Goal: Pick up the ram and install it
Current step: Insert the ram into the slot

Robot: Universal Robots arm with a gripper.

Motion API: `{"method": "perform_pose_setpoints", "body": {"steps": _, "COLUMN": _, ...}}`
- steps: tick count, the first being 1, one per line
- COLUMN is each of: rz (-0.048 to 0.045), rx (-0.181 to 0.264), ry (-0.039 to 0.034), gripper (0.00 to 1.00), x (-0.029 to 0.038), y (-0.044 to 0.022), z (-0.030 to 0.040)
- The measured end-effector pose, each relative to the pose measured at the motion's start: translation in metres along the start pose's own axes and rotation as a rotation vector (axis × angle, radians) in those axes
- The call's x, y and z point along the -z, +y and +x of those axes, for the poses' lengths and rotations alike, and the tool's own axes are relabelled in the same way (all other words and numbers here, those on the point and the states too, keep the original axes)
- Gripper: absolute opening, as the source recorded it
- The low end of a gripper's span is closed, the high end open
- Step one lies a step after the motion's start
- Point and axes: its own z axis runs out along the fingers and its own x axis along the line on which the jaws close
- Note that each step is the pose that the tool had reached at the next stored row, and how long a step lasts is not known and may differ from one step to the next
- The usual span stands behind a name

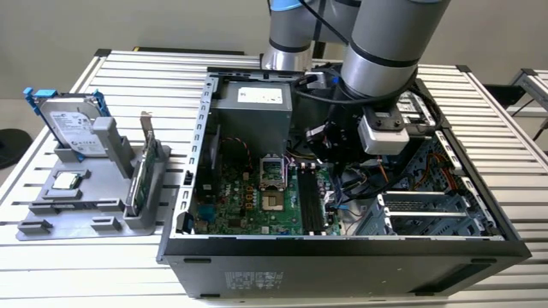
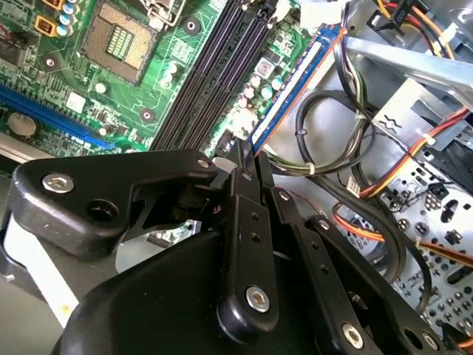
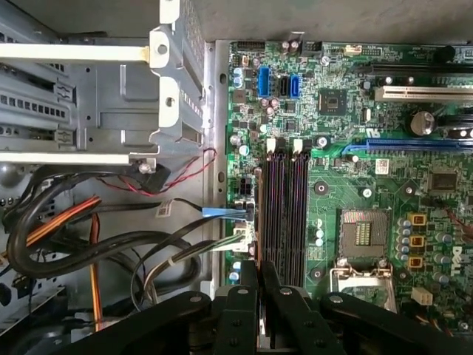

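Hanging low inside the open computer case [image 1: 342,250], the arm's bulk hides most of the claw in the exterior view, so the grip is best read from the wrist cameras. In the second wrist view the claw [image 2: 247,159] has its black fingers [image 2: 242,194] pressed together on the near end of the ram [image 2: 295,81], a thin blue-edged stick held on edge and running away from the fingers. The pinched end is buried between the fingers and cannot be made out. In the first wrist view the ram [image 3: 257,222] shows edge-on, as a thin line just beside the black memory slots [image 3: 287,207], on the side toward the loose cables [image 3: 111,244]; whether it touches the board is hard to tell.

Room is tight: cables and the metal drive cage [image 3: 96,96] crowd one side, the empty processor socket [image 3: 362,237] lies past the slots on the other. Outside the case, on the slatted counter [image 1: 514,173], a grey stand [image 1: 86,205] holds a hard drive [image 1: 73,131] and a green card [image 1: 147,170].
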Motion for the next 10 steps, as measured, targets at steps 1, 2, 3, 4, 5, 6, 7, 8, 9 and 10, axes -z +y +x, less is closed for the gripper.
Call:
{"method": "perform_pose_setpoints", "body": {"steps": 1, "rz": 0.0001, "rx": 0.0, "ry": 0.0, "gripper": 0.0, "x": -0.0015, "y": 0.0001, "z": 0.0}}
{"method": "perform_pose_setpoints", "body": {"steps": 2, "rz": 0.0001, "rx": 0.0, "ry": 0.0, "gripper": 0.0, "x": -0.0029, "y": 0.0003, "z": -0.0001}}
{"method": "perform_pose_setpoints", "body": {"steps": 3, "rz": 0.0002, "rx": 0.0, "ry": 0.0001, "gripper": 0.0, "x": -0.0043, "y": 0.0004, "z": -0.0003}}
{"method": "perform_pose_setpoints", "body": {"steps": 4, "rz": 0.0002, "rx": 0.0, "ry": 0.0, "gripper": 0.0, "x": -0.0057, "y": 0.0005, "z": -0.0004}}
{"method": "perform_pose_setpoints", "body": {"steps": 5, "rz": 0.0, "rx": 0.0, "ry": 0.0, "gripper": 0.0, "x": -0.0069, "y": 0.0007, "z": -0.0006}}
{"method": "perform_pose_setpoints", "body": {"steps": 6, "rz": 0.0001, "rx": 0.0, "ry": 0.0, "gripper": 0.0, "x": -0.0084, "y": 0.0008, "z": -0.0007}}
{"method": "perform_pose_setpoints", "body": {"steps": 7, "rz": 0.0001, "rx": 0.0, "ry": 0.0, "gripper": 0.0, "x": -0.0096, "y": 0.0009, "z": -0.0008}}
{"method": "perform_pose_setpoints", "body": {"steps": 8, "rz": 0.0, "rx": 0.0, "ry": 0.0, "gripper": 0.0, "x": -0.0108, "y": 0.0011, "z": -0.001}}
{"method": "perform_pose_setpoints", "body": {"steps": 9, "rz": 0.0, "rx": 0.0, "ry": 0.0, "gripper": 0.0, "x": -0.0119, "y": 0.0013, "z": -0.0013}}
{"method": "perform_pose_setpoints", "body": {"steps": 10, "rz": 0.0001, "rx": 0.0, "ry": 0.0, "gripper": 0.0, "x": -0.0131, "y": 0.0014, "z": -0.0015}}
